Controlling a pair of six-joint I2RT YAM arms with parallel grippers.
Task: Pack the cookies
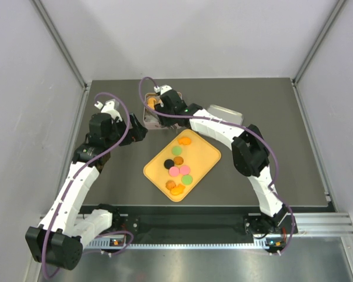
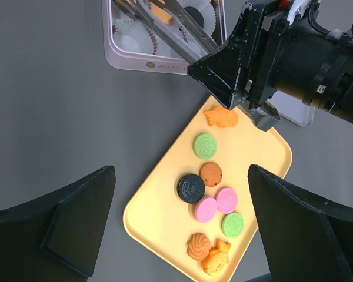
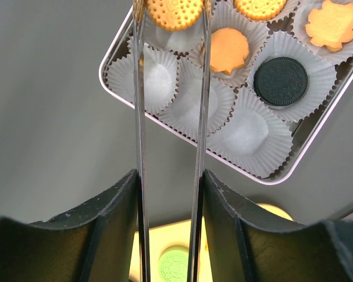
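Note:
Several cookies (image 1: 177,169) lie on a yellow tray (image 1: 159,167): green (image 2: 205,145), black (image 2: 191,188), pink (image 2: 206,208) and orange ones. My right gripper (image 1: 170,104) is shut on metal tongs (image 3: 140,147). The tongs pinch a round orange cookie (image 3: 175,13) over a white paper cup of the pink tin (image 3: 115,82). In the tin lie a black cookie (image 3: 280,80) and three orange ones (image 3: 226,50); several cups are empty. My left gripper (image 2: 179,176) is open and empty, hovering above the bare table, left of the tin (image 1: 150,120).
The tin's lid (image 1: 226,113) lies on the dark table right of the tin, behind the right arm. The right arm (image 2: 306,64) reaches across above the tray's far end. Grey walls close in the table on three sides.

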